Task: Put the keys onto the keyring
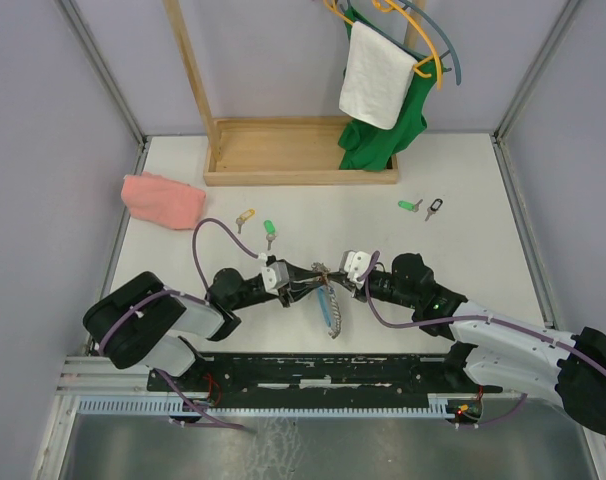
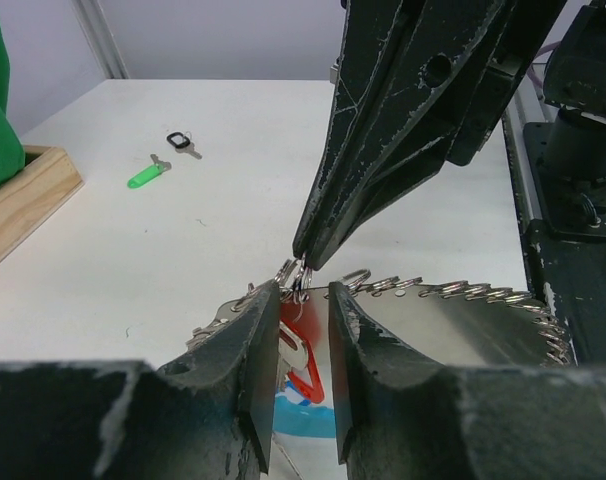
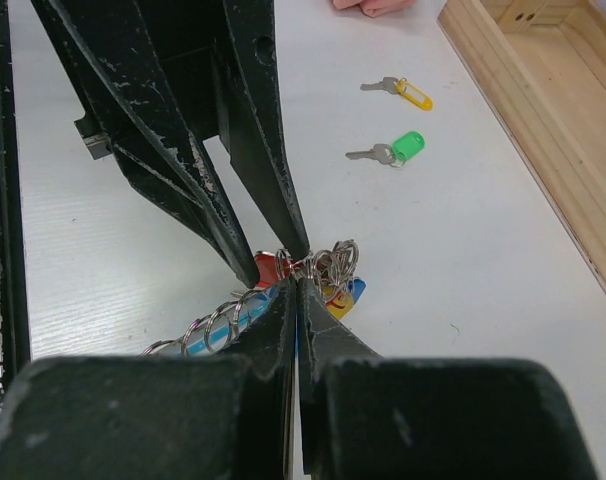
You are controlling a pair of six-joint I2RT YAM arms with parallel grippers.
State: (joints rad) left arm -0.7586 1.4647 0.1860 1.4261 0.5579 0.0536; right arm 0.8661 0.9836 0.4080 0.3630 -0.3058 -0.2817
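Location type: robotics laboratory test cell.

Indicators:
- The white table [image 1: 463, 200] is enclosed on 3 sides by plain grey panels [image 1: 43, 120] set in aluminium posts [image 1: 101, 70].
- 2 manipulators, the left arm [image 1: 153, 320] and the right arm [image 1: 513, 345], are bolted to a black base plate [image 1: 313, 368] at the near edge.
- A slotted cable duct [image 1: 283, 405] and exposed purple cabling [image 1: 198, 250] run at the bases.
- A wooden rack [image 1: 283, 165], a white towel [image 1: 376, 75] and a pink cloth [image 1: 163, 198] are set out as separate props.
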